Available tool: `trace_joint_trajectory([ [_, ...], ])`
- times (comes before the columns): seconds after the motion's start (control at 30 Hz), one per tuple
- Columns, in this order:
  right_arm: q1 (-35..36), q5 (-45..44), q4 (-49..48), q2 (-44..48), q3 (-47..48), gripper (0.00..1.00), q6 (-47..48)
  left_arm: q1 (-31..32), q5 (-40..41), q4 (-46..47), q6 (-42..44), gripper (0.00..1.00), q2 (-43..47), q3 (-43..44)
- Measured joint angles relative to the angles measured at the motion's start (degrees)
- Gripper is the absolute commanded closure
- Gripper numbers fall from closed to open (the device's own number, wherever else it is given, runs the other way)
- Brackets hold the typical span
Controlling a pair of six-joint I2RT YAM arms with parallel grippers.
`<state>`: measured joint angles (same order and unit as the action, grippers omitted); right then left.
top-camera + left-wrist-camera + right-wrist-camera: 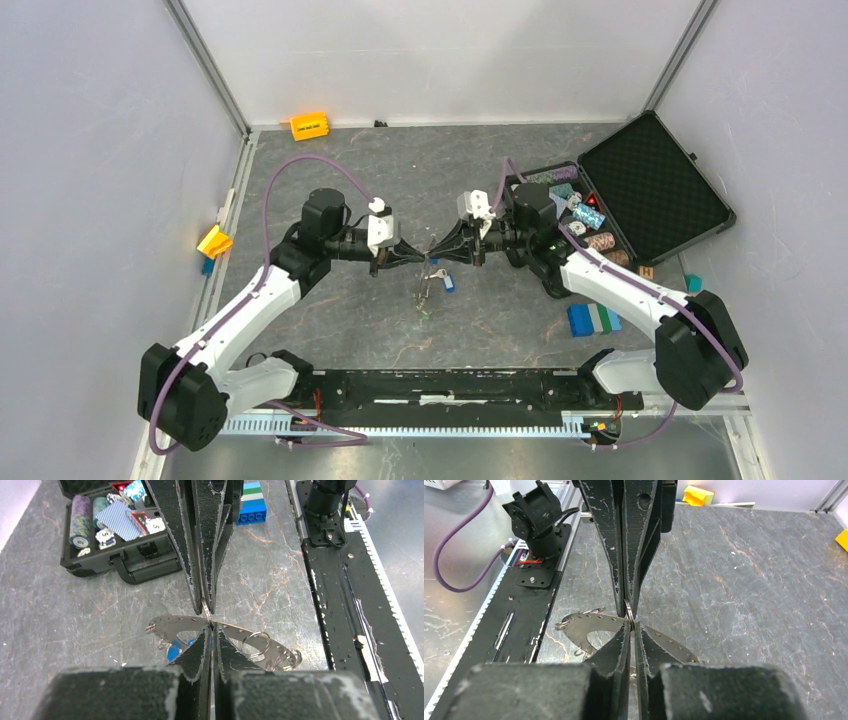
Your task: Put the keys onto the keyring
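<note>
light: bright, even, overhead | shadows: soft | glare: keyring (175, 624) sheen | blur: wrist-view foreground

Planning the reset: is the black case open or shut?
Open. The case has its lid folded back, foam lining facing up, and the chips in its other half lie exposed.

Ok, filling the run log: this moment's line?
left end effector: shut on keyring | right end effector: shut on keyring | keys: beneath keyring

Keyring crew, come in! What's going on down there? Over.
Left pincer shut on keyring rim. Right pincer tip to tip with it, grip unclear. Blue-tagged key below the keyring. Nothing blocking.
</note>
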<state>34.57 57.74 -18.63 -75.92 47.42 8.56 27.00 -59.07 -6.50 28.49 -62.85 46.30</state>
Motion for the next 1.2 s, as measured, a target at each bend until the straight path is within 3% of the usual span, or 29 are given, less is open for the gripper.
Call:
trace_joint_trajectory([
  [0.23, 0.3, -2.8, 4.6, 0.0, -0.3, 0.65, 4.6, 1.9, 5.4, -7.4, 3.0, 0.98, 0.0, 1.7],
  [0.53, 1.5, -5.3, 11.8, 0.0, 1.2, 0.57, 11.0, 4.7, 13.0, -19.2, 7.9, 0.98, -1.9, 10.5],
  [0.7, 2.4, -5.4, 14.7, 0.0, 3.7, 0.56, 13.4, 7.0, 17.7, -24.8, 9.8, 0.98, -4.2, 14.2],
  [0.83, 2.6, -5.4, 15.7, 0.1, 4.6, 0.63, 14.3, 7.6, 19.9, -27.4, 10.4, 0.98, -4.2, 14.2],
  [1.2, 3.5, -5.2, 16.5, 0.1, 4.7, 0.68, 14.8, 8.7, 21.6, -28.9, 10.5, 0.98, -4.5, 14.6],
])
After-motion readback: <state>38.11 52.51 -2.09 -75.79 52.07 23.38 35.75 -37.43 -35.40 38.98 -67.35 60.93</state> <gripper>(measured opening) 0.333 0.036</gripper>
